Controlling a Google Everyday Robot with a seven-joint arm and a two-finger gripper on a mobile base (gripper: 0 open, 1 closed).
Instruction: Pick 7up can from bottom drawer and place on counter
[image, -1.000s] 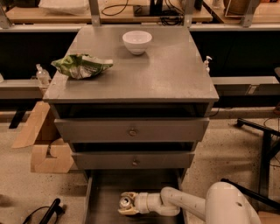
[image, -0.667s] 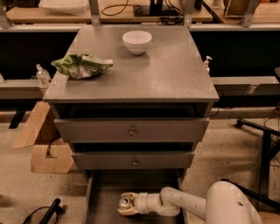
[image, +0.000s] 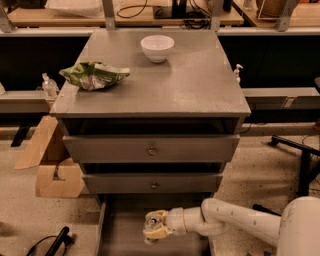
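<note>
The bottom drawer (image: 122, 236) is pulled open at the foot of the cabinet, showing a bare grey floor. My gripper (image: 156, 229) reaches into it from the right on a white arm. Its yellowish fingers are closed around the 7up can (image: 152, 220), whose silver top shows between them, well above the drawer floor. The can's body is mostly hidden by the fingers. The counter (image: 180, 85) is the flat grey cabinet top, well above the gripper.
A white bowl (image: 157, 47) and a green and white chip bag (image: 94, 75) sit on the counter. Two shut drawers with round knobs (image: 151, 149) are above the open one. Cardboard (image: 50, 165) lies left, a black chair base (image: 300, 160) right.
The gripper with the can has shifted slightly right and well up from the drawer floor. Nothing else has moved.
</note>
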